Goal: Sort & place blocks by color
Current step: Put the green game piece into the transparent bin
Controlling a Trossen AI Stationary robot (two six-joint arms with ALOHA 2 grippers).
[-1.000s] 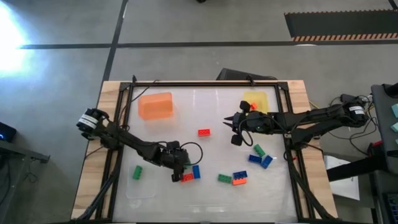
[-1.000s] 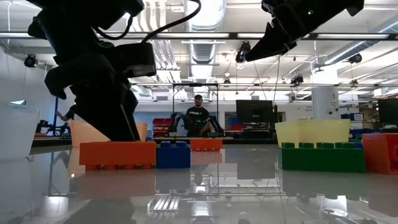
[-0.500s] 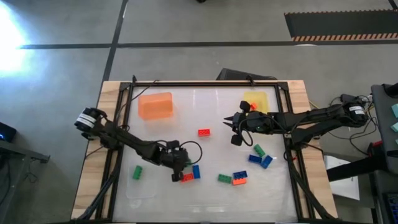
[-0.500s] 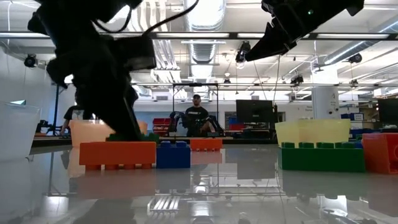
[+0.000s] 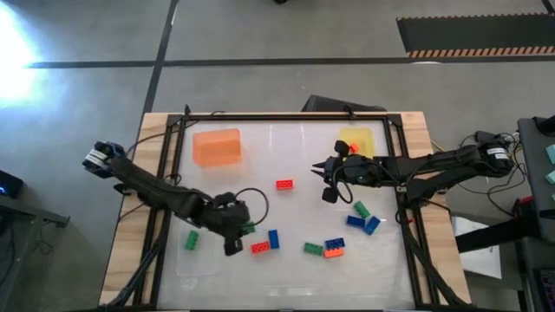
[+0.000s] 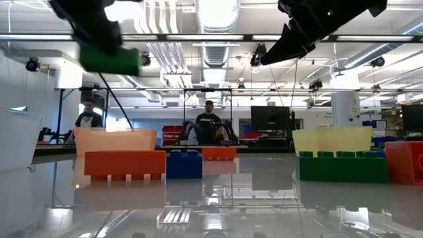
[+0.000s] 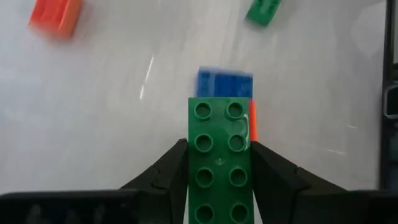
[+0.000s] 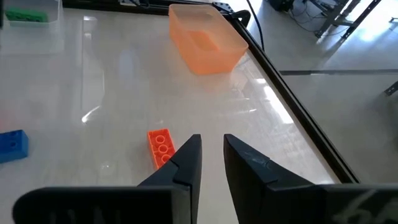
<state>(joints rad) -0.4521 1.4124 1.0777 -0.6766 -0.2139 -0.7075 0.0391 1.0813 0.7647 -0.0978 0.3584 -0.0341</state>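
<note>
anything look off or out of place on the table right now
Nothing looks damaged or spilled. Loose blocks lie scattered at odd angles, unsorted. The orange tray sits slightly askew. The left pincer holds a green block lifted off the table; the right pincer hovers empty.

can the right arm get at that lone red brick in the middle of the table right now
Probably yes. The red brick lies alone on bare table, just ahead of the right gripper, whose fingers hold nothing. The left gripper is farther off, gripping a green brick.
</note>
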